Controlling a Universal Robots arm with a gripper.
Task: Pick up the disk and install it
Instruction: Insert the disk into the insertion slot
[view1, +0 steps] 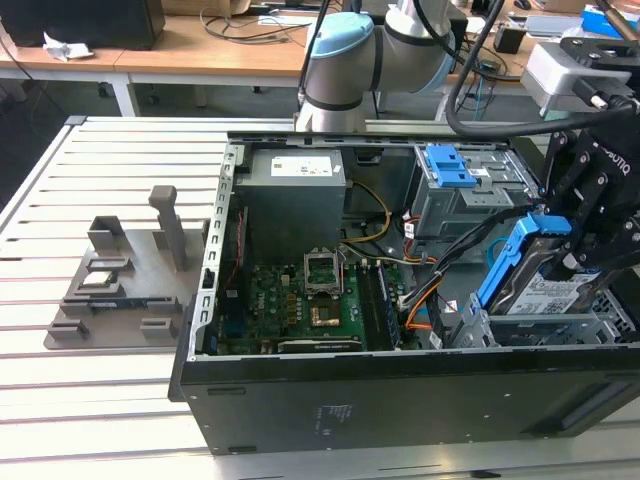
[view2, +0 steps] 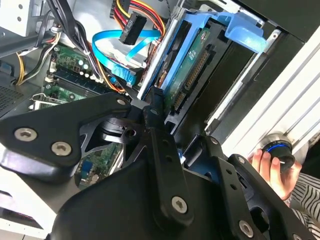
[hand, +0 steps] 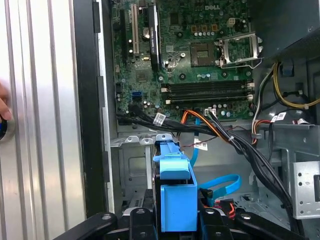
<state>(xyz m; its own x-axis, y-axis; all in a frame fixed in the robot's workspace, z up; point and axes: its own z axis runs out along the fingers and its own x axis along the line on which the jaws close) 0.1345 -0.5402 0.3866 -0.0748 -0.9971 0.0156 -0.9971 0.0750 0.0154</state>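
Observation:
In the exterior view the disk (view1: 545, 293), a silver drive with a white-and-blue label in a bright blue carrier frame (view1: 505, 258), stands tilted over the metal drive cage (view1: 480, 325) at the right end of the open computer case. Its lower end sits down among the cage walls. My gripper (view1: 570, 252) is shut on the disk's upper end. In the first wrist view the blue carrier (hand: 175, 192) stands edge-on between my black fingers (hand: 216, 219). The second wrist view shows the disk's underside and connector edge (view2: 192, 57) beyond one finger (view2: 152, 107).
Inside the case lie the motherboard (view1: 300, 300), a grey power supply (view1: 295, 190), a second cage with blue latches (view1: 450, 165), and orange and black cables (view1: 425, 290) beside the disk. A grey fixture (view1: 130, 270) sits on the slotted table. A person's hand (view2: 267, 162) rests on a blue-ringed button.

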